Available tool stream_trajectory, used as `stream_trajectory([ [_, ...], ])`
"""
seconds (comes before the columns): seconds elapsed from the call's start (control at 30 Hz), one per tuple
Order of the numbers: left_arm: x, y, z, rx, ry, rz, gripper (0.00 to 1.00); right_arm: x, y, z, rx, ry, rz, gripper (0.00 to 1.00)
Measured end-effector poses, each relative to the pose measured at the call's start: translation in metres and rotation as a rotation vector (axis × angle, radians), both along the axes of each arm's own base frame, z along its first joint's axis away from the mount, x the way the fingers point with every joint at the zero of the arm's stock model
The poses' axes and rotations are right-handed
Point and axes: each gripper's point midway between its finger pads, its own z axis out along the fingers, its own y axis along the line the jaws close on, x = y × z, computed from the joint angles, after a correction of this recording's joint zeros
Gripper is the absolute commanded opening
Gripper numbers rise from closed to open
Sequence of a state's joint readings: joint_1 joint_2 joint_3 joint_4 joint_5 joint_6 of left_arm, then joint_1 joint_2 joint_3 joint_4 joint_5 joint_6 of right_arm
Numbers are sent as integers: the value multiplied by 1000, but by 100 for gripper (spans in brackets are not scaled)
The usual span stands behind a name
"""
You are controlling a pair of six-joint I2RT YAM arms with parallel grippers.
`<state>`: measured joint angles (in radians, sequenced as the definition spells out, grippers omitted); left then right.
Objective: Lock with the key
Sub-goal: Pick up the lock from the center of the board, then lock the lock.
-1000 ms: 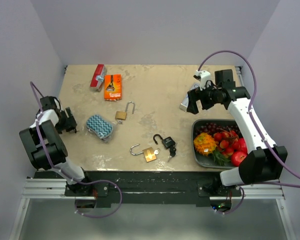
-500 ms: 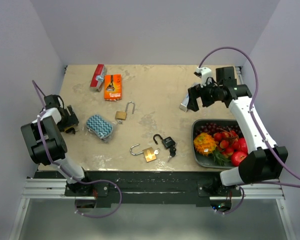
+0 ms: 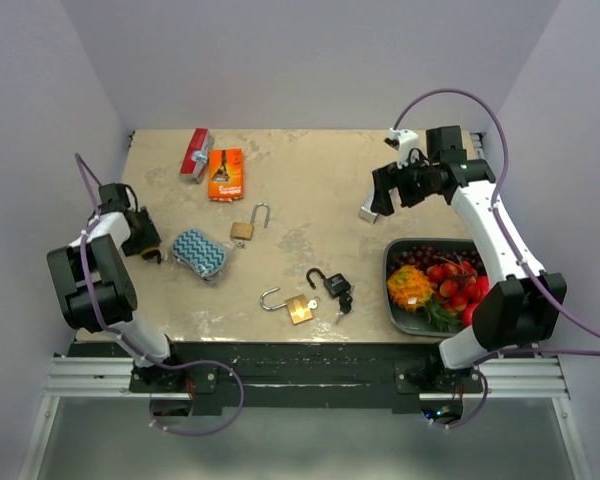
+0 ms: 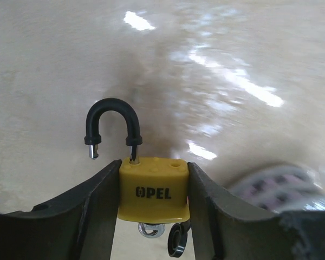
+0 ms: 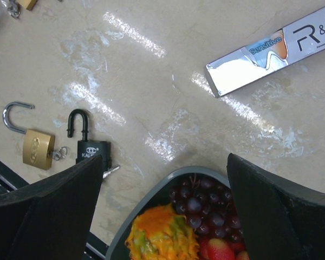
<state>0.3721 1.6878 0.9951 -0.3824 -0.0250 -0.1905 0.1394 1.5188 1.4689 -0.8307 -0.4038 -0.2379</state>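
Observation:
My left gripper [image 4: 153,164] is shut on a yellow OPEL padlock [image 4: 154,189], gripping its body from both sides. The lock's black shackle [image 4: 111,122] stands open and points away from me. A key ring and a dark key head [image 4: 177,241] hang under the body. In the top view the left gripper [image 3: 148,246] is low at the table's left edge, beside a blue sponge [image 3: 198,252]. My right gripper [image 5: 165,157] is open and empty, held high between the toothpaste box and the fruit tray [image 3: 380,195].
A black padlock with keys [image 3: 332,284] [image 5: 89,149] and a brass padlock [image 3: 292,305] [image 5: 37,147] lie open near the front. Another brass padlock [image 3: 245,228] lies mid-table. There is a toothpaste box [image 5: 271,46], a grey fruit tray [image 3: 392,262], an orange packet [image 3: 225,172] and a red item [image 3: 195,152].
The left gripper has moved a little right and inward along the left edge with the yellow padlock. The right gripper has shifted slightly back and left.

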Motion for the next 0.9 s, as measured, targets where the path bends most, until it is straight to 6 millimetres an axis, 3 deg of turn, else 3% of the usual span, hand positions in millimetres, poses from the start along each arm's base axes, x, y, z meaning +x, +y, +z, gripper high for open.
stream_trajectory([
  [0.07,8,-15,17,-12,-39,-41,0,2,2,2,15,-1,-4,99],
  [0.17,28,-38,62,-45,-152,-84,0,7,8,8,56,-13,-22,99],
  [0.3,66,-75,157,-142,-433,-120,0,19,19,27,149,-63,-59,99],
  [0.43,82,-131,235,-303,-652,-186,0,27,33,54,272,-169,-111,99],
  [0.5,89,-169,258,-399,-700,-234,0,27,42,67,332,-216,-132,99],
  [0.67,106,-263,280,-626,-693,-339,0,33,69,98,446,-315,-157,98],
  [0.9,115,-363,281,-744,-609,-408,0,37,100,118,529,-368,-190,99],
])
